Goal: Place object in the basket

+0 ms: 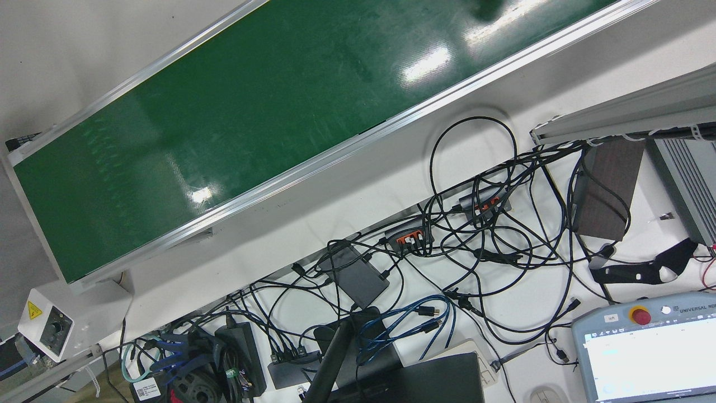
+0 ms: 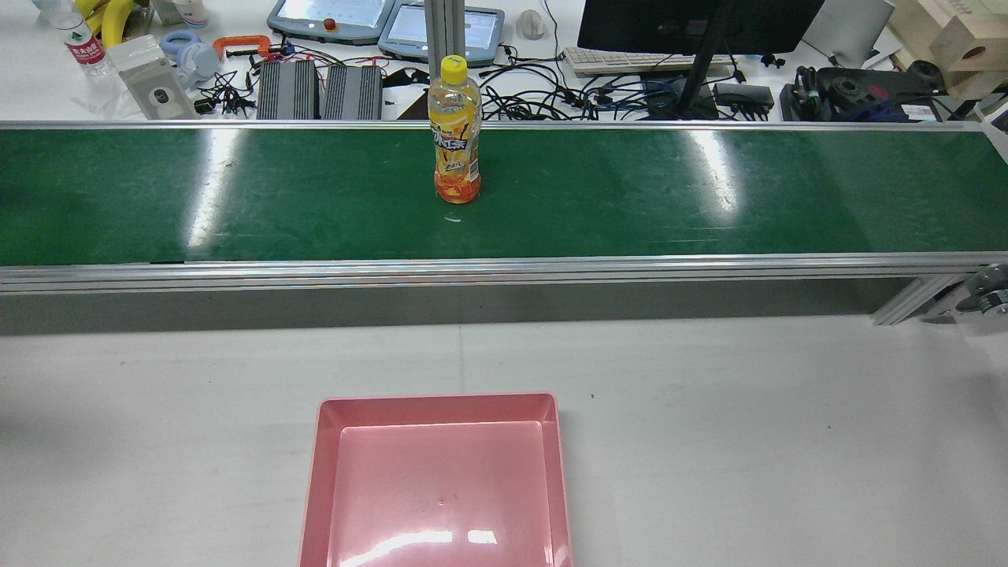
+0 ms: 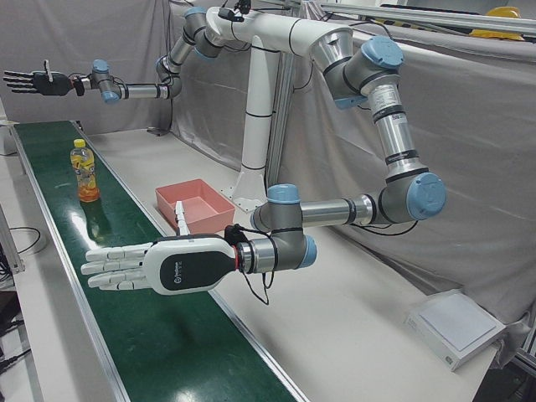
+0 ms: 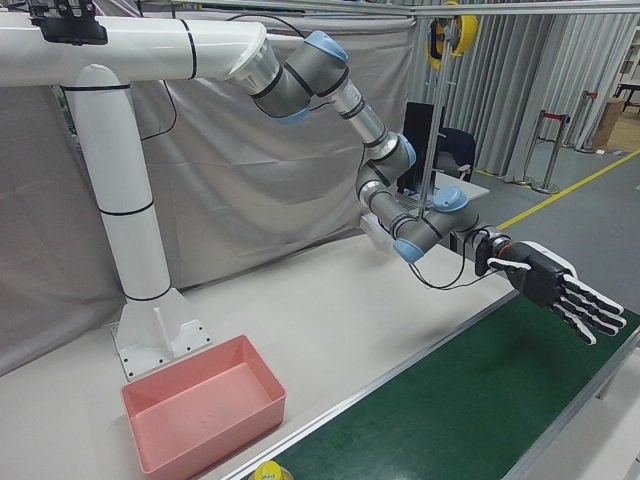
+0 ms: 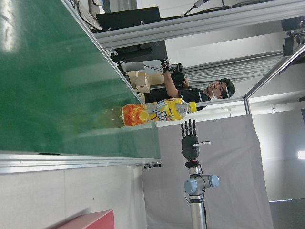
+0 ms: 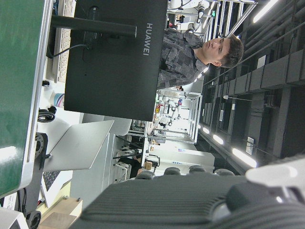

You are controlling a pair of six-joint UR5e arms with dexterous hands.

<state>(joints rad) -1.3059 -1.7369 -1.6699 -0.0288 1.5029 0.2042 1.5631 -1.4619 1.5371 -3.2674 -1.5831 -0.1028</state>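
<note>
A yellow-capped orange drink bottle (image 2: 456, 130) stands upright on the green conveyor belt (image 2: 709, 197), just left of centre in the upper part of the rear view. The pink basket (image 2: 437, 398) sits on the white worktop (image 2: 748, 433) at the bottom centre of that view, well apart from the bottle and on the near side of the belt. In the left-front view, the left robot hand (image 3: 155, 268) hovers flat over the belt at the lower left, fingers stretched out and released. The right robot hand (image 3: 33, 81) hangs at the upper left beyond the bottle, also spread and holding nothing.
</note>
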